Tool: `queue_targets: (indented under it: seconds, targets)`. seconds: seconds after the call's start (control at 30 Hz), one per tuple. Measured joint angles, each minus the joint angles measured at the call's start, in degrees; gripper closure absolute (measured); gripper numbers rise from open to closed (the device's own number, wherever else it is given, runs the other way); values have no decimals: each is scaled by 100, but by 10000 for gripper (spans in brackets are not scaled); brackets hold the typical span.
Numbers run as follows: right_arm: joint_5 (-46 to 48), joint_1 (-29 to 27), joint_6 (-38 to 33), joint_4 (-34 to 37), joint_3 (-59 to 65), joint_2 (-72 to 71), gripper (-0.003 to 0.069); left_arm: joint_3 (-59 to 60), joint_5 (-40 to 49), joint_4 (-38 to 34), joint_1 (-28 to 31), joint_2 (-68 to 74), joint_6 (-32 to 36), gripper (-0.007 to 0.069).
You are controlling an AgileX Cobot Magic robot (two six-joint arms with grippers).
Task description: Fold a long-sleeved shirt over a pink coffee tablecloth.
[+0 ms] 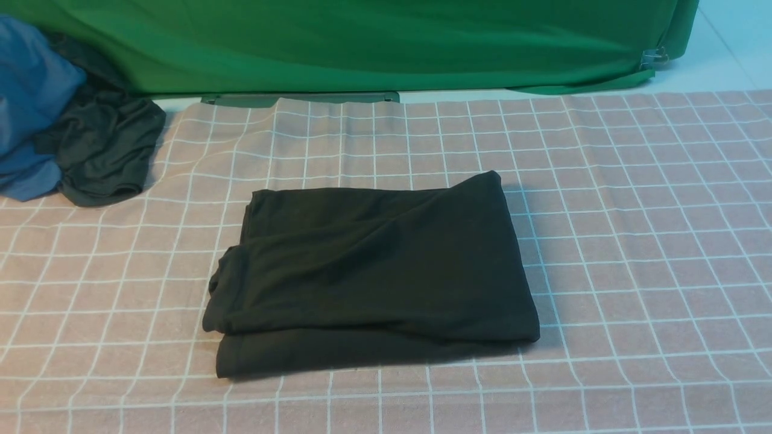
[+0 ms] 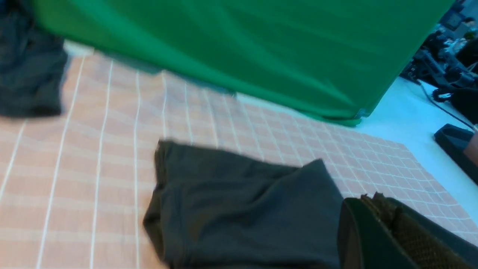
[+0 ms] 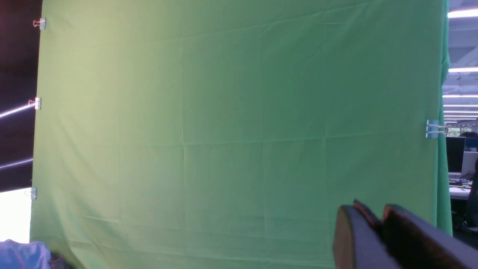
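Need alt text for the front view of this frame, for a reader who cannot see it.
A black long-sleeved shirt, folded into a compact rectangle, lies mid-frame on a pink coffee tablecloth with white grid lines. A dark grey garment and blue cloth sit far left before a green backdrop.

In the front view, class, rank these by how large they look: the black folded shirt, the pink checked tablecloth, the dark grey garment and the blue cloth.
1. Pink checked tablecloth
2. Black folded shirt
3. Dark grey garment and blue cloth: unsure, since they overlap and the frame edge cuts off the blue cloth.
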Motion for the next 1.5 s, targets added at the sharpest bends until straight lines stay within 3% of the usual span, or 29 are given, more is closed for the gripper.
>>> queue_targets:
  seconds: [0.2,0.37,0.47,0.73,1.5]
  targets:
    - [0,0,0,0,0,0,508,1050,-1641,-912,805,-297,1500,611]
    - [0,0,0,0,0,0,495,2293,-2317,-1357,1855,-612,1668,611]
    - [0,0,0,0,0,0,490,2766,-2353,-1349,2152,-611,1640,611]
    - [0,0,0,0,0,0,473,3166,-2348,-992,2105,-633,1496,611]
    - [0,0,0,0,0,0,428,3169,-2352,-939,2088,-639,1514,611]
